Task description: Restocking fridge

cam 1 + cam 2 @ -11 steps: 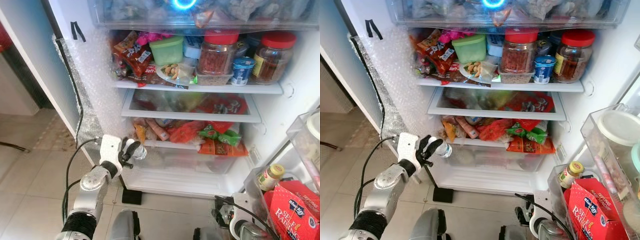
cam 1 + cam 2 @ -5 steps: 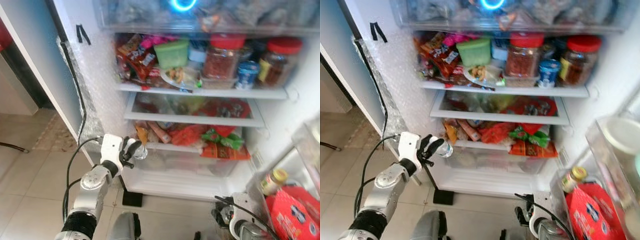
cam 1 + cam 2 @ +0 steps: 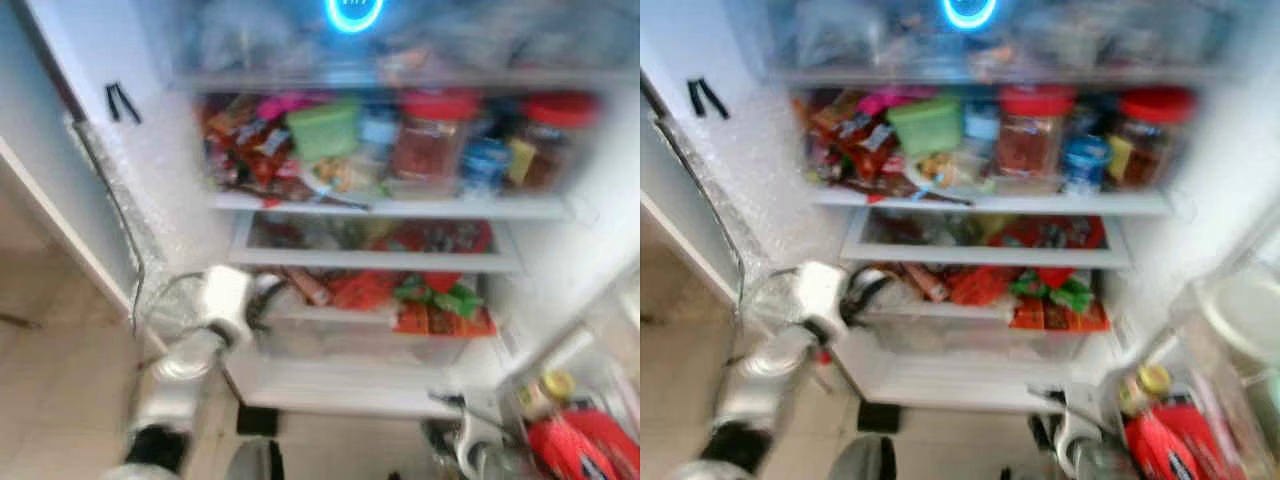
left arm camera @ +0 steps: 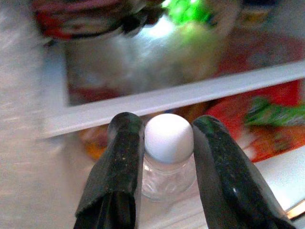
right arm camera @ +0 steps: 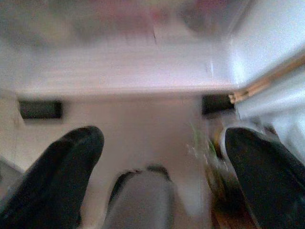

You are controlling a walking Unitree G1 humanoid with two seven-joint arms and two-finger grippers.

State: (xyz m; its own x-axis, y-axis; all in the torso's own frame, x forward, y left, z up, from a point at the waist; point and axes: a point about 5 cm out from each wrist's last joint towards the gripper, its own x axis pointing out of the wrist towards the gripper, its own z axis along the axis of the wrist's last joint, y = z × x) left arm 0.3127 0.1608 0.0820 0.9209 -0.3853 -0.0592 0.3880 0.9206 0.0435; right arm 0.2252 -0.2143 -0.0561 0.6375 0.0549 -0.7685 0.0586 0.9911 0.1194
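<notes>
fridge [image 3: 560, 260] open, head views blurred. top shelf [image 3: 390, 206] packed: red snack packs [image 3: 235, 140] at the robot's left, green tub [image 3: 325, 128], two red-lidded jars [image 3: 432, 135] with dark contents, small blue cup [image 3: 484, 165] between them. next shelf down holds red and green packets behind a clear front. lower shelf [image 3: 380, 318]: orange, red and green bags [image 3: 435, 298] lying flat. clear drawer [image 3: 380, 345] below, contents not readable. door bin [image 3: 575, 420] at right carries a yellow-capped jar [image 3: 552, 386] and a red box [image 3: 590, 450].

left gripper [image 4: 164, 157] clenched on a small clear bottle [image 4: 167, 162] with a white cap; fingers [image 4: 121, 162] press it on both sides. in the head views the gripper sits at the left front of the lower shelf, bottle just at the shelf edge, beside the bubble-wrapped left wall [image 3: 170, 200].

right gripper [image 5: 162, 167] hangs low by the fridge base, fingers spread wide, nothing between them; tiled floor [image 5: 133, 133] under it.

open room: front strip of the lower shelf near the left wall looks free; top shelf crowded to its edge. cable [image 3: 110, 190] runs down the left wall edge.

versus half a second ago: whole picture has slid and blurred, so the camera moved; left gripper reads a little nearer the shelf front, same hold on the bottle. right arm much as it was.
</notes>
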